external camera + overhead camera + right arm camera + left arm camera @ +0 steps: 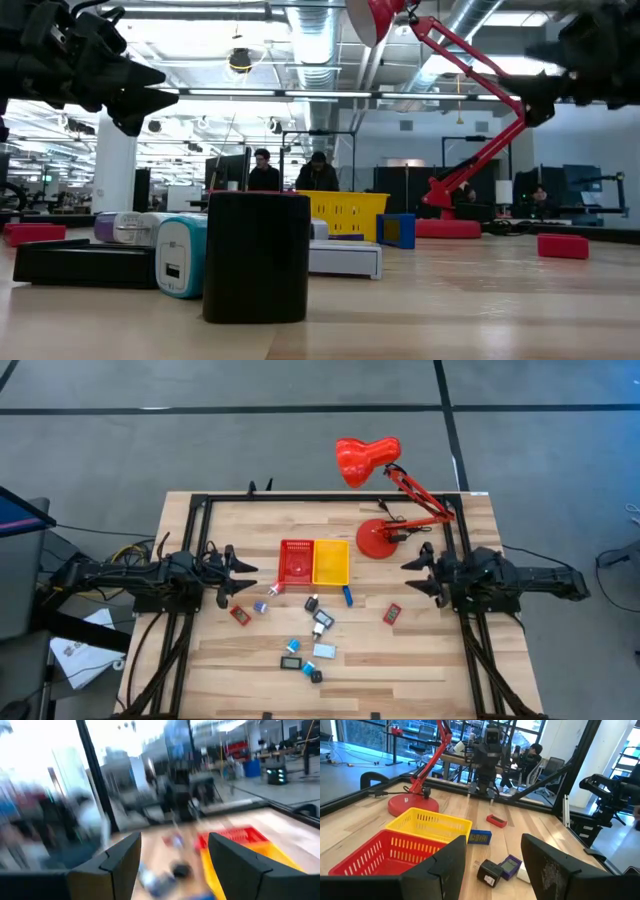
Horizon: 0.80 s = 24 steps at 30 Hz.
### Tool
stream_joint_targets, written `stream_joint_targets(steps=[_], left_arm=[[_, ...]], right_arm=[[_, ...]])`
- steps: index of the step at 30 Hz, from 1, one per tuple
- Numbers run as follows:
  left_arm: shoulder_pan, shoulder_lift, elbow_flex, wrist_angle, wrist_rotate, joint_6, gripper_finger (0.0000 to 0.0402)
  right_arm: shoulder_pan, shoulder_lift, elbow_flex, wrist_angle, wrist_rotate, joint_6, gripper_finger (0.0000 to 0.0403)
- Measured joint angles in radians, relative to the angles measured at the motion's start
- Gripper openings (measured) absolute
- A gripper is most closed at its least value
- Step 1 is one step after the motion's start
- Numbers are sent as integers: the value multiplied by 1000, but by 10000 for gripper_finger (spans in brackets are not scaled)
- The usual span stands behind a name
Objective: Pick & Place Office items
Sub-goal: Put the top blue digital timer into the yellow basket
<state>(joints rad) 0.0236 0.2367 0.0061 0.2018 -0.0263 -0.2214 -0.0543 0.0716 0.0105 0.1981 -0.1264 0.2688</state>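
Office items (305,630) loose on table (420,660), none held.
They are scattered in front of the red bin (296,561) and yellow bin (331,561), with a red piece (392,614) off toward the right. Left gripper (243,580) and right gripper (408,575) hover at either side of the bins, fingers parted, empty. Red desk lamp (385,500) behind.

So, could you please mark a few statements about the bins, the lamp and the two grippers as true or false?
1. The red bin touches the yellow bin. True.
2. The left gripper holds a red item. False: its open fingers hold nothing.
3. The red desk lamp stands on the right arm's side. True.
4. The office items lie inside the bins. False: they lie on the table.
5. The right gripper is open. True.
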Motion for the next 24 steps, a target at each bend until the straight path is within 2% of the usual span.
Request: stream_joint_targets(steps=[3,10,14,19,24], left_arm=[[0,0,0,2,-3,0,186],[0,0,0,1,-8,0,186],[0,0,0,1,-18,0,186],[0,0,0,1,-32,0,186],[0,0,0,1,-35,0,186]], right_arm=[[-13,0,0,97,25,95,225],[-32,0,0,296,26,98,225],[-34,0,0,374,64,98,225],[-34,0,1,401,140,98,229],[-34,0,1,401,179,74,259]])
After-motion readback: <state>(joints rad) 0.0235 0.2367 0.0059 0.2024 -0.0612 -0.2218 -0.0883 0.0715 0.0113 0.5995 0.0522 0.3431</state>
